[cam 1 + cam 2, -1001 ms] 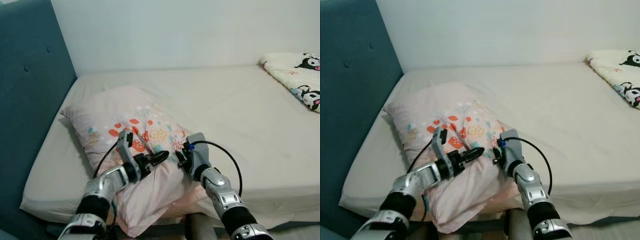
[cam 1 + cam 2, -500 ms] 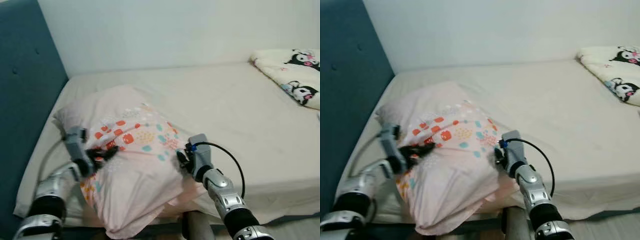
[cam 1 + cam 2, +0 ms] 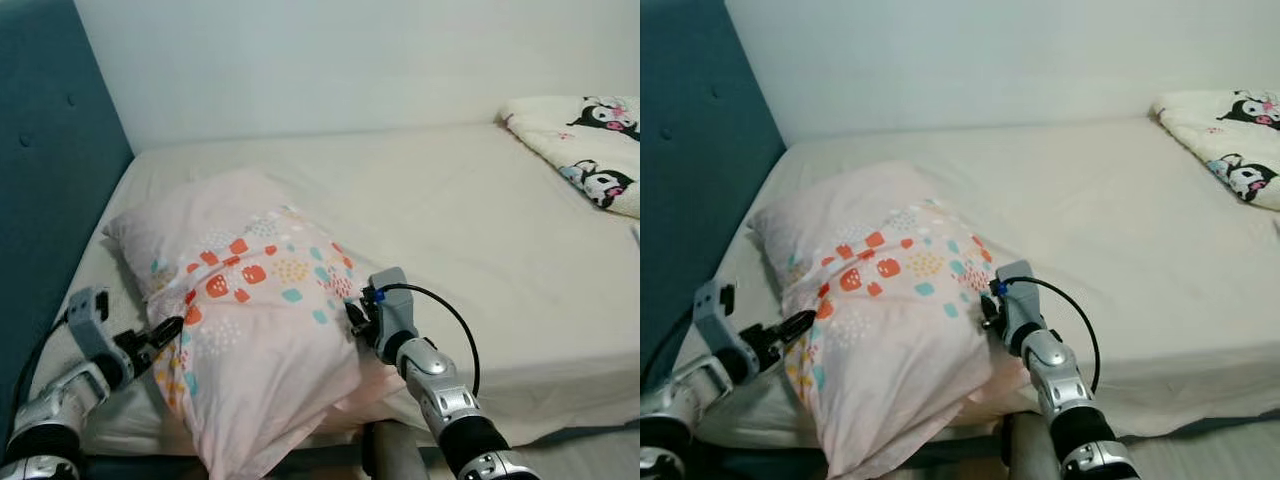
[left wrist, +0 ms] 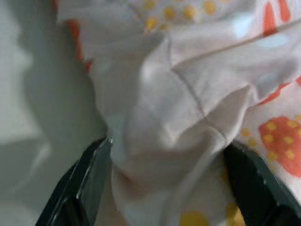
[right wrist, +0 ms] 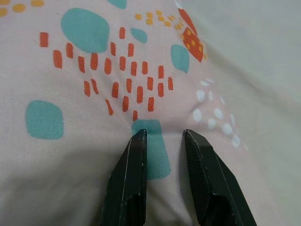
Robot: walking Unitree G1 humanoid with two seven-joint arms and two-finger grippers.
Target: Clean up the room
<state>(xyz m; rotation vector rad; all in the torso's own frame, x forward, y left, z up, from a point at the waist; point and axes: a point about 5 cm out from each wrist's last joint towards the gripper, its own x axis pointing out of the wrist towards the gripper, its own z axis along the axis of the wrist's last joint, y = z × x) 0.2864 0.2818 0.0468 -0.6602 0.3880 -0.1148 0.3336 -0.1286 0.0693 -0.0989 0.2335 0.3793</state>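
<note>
A pink pillow (image 3: 250,300) with orange and teal prints lies at the head end of the bed (image 3: 450,220), its lower end hanging over the front edge. My left gripper (image 3: 168,328) is at the pillow's left side. In the left wrist view it (image 4: 167,146) stands open, with a bunched fold of pillow fabric (image 4: 188,94) between the wide-apart fingers. My right gripper (image 3: 352,312) is at the pillow's right edge. In the right wrist view its fingers (image 5: 136,155) sit slightly apart, resting against the printed fabric (image 5: 94,70).
A teal padded headboard (image 3: 50,170) rises on the left, close to my left arm. A folded blanket (image 3: 590,150) with black-and-white cartoon figures lies at the far right of the bed. A pale wall (image 3: 350,60) runs behind the mattress.
My left gripper has moved from the middle of the pillow to its left edge. The pillow's left side has been drawn out leftward. The right gripper has stayed at the pillow's right edge.
</note>
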